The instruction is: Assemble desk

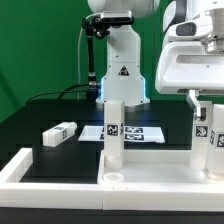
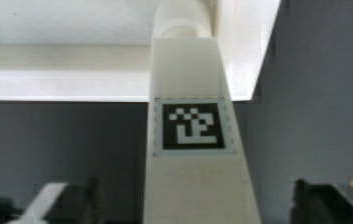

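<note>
My hand (image 2: 194, 205) is spread open around a leg (image 2: 194, 95) that stands on end at the right edge of the exterior view. In the wrist view there is a dark gap between the leg and the fingers (image 2: 319, 203) on each side, so nothing is clamped. The leg stands without my grip, so I judge it is seated in the tabletop (image 1: 160, 172), the wide white slab across the lower right of the exterior view.

A second leg (image 1: 114, 130) stands upright in the middle of that frame, at the slab's left end, most likely fitted there. A third leg (image 1: 60, 133) lies on its side on the black counter (image 1: 40, 110) at middle left, well apart from the slab and probably waiting for a later corner.

The marker board (image 1: 135, 132) lies flat behind the slab. The slab seems to butt against the white rail (image 1: 20, 165) at lower left, which I take to be a stop that keeps it square.

To clear the leg I would lift the hand straight off it; any sideways drift risks a finger tipping it.
</note>
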Controlling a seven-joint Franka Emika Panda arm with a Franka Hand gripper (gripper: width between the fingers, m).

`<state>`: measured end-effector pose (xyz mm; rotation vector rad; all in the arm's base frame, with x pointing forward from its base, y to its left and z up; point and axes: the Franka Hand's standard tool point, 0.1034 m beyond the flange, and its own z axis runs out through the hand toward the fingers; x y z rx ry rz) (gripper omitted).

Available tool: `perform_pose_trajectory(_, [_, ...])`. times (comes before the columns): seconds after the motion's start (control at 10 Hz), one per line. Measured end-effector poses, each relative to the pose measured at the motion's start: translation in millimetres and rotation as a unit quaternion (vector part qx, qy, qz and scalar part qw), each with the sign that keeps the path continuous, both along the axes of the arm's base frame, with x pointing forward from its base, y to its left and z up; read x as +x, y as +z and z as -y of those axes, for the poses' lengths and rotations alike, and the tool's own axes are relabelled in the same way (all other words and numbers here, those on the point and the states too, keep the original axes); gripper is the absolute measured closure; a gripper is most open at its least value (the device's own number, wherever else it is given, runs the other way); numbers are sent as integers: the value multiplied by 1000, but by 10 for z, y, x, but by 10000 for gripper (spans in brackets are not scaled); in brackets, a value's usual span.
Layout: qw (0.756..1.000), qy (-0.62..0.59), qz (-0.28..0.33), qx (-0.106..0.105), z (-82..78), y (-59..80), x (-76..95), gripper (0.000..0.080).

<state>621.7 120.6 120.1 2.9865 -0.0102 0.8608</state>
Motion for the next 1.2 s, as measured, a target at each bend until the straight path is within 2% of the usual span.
perform_pose_trajectory(0.1, [1000,0,0,0,0,0,0,181])
perform_pose_trajectory(0.7, [1000,2,-2,-2,5,19,9,150])
perform_pose_trajectory(0.9, [1000,10,5,1,78,302,84,150])
perform_pose_trajectory(1.2, [1000,7,-12,-3,232,457,193,150])
